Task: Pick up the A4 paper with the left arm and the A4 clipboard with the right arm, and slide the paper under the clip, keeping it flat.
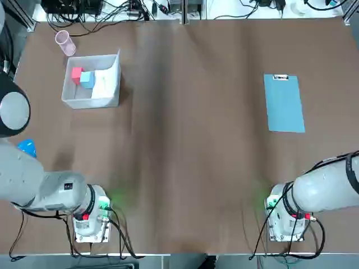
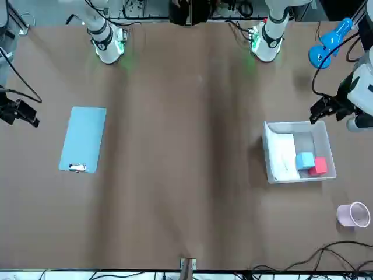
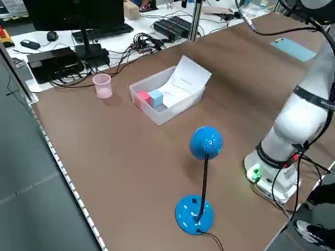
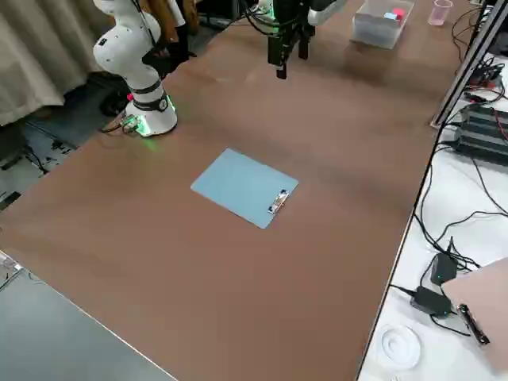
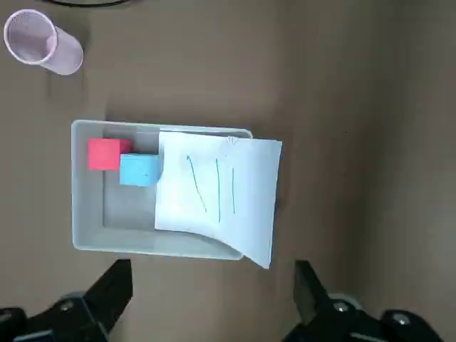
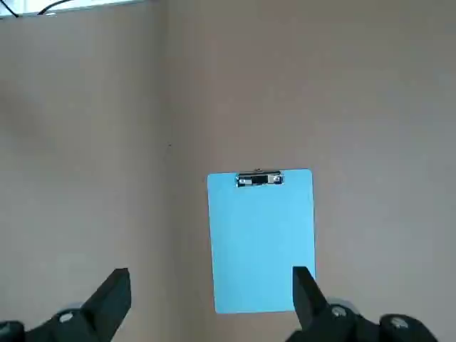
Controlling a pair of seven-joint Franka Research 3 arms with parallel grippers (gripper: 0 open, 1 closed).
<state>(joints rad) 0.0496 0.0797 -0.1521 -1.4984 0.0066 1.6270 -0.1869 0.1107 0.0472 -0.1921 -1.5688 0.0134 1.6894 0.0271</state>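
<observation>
Awaiting your grasp | left gripper (image 5: 214, 299), right gripper (image 6: 212, 303) spread, probably for pickup | paper (image 5: 217, 192) leans in bin (image 5: 192, 246), edge likely graspable | clipboard (image 6: 262, 242) flat on table, clip (image 6: 259, 179) reachable

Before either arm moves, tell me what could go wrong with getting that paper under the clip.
The white paper leans out of the plastic bin and already curves, so lifting it could crease it further. The blue cube sits right by its edge and might get dragged along. The metal clip lies closed on the light blue clipboard, so the sheet could buckle against it.
</observation>
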